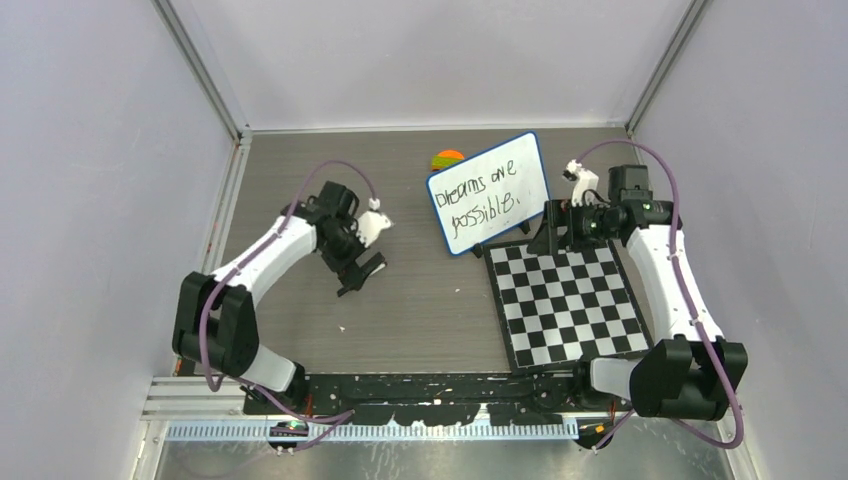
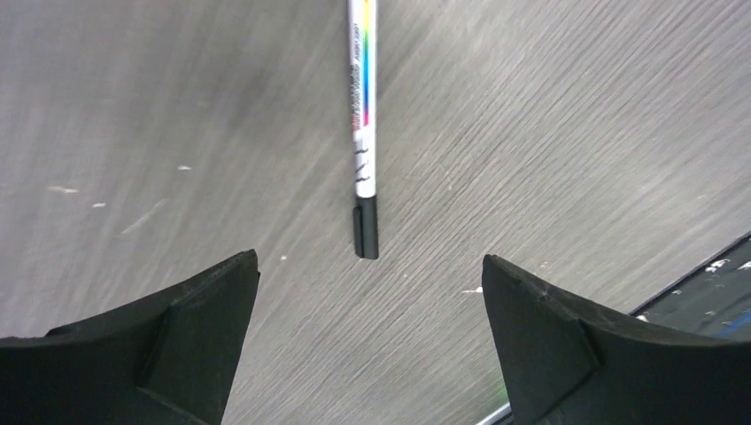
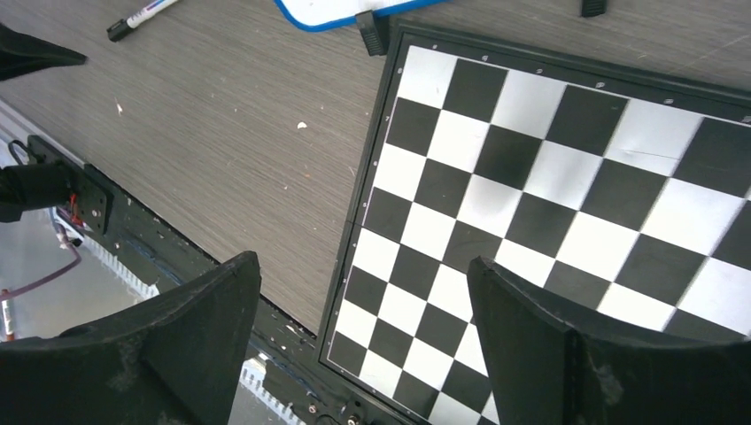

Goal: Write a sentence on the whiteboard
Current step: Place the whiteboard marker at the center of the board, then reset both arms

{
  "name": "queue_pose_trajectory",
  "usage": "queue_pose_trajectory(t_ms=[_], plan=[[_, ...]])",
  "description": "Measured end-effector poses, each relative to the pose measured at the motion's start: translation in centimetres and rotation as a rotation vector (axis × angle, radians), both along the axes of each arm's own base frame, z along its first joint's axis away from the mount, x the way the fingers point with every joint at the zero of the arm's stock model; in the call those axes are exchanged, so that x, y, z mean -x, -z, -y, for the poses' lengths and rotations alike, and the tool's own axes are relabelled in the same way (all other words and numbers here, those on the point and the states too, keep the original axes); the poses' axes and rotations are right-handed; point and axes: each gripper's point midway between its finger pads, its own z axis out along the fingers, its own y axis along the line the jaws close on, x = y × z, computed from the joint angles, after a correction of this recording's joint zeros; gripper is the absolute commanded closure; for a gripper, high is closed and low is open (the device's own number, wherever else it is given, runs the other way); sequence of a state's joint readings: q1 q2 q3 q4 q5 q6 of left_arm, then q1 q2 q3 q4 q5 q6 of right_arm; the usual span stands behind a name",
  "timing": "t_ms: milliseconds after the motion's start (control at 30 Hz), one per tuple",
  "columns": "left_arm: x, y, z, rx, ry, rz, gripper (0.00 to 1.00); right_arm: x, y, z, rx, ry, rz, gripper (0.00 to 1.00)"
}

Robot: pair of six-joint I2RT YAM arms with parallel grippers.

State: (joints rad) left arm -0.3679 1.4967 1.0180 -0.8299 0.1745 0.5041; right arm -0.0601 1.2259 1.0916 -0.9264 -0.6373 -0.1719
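From above, you see the whiteboard (image 1: 490,192) standing right of centre, at the far-left corner of the checkered board (image 1: 570,305), the sentence (image 1: 483,196) on it in two lines. At your left wrist, the left gripper (image 2: 370,258) is spread wide, with a marker (image 2: 363,124) lying on the table (image 2: 576,133) just beyond its fingers. At your right wrist, the right gripper (image 3: 363,264) hangs spread and empty over the checkered board.

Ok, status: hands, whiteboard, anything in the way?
Left hand open, empty, marker lying on the table just ahead. Right hand open, empty, above the checkered board. Whiteboard carries the sentence, two lines. Nothing covering its face.
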Motion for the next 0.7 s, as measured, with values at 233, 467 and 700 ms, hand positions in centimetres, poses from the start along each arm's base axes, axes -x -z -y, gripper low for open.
queue_pose_trajectory(t_ms=[233, 467, 700], plan=[[-6.7, -11.2, -2.5, 0.251, -0.196, 0.171, 0.00, -3.4, -4.1, 4.8, 0.021, 0.113, 0.096, 0.08], [-9.5, -16.9, -10.9, 0.407, -0.515, 0.289, 0.00, -6.4, -4.8, 12.5, 0.040, 0.269, 0.124, 0.08], [-7.8, -12.6, -14.2, 0.443, -0.711, 0.185, 0.00, -6.0, 0.2, 17.0, 0.002, 0.354, -0.009, 0.08]])
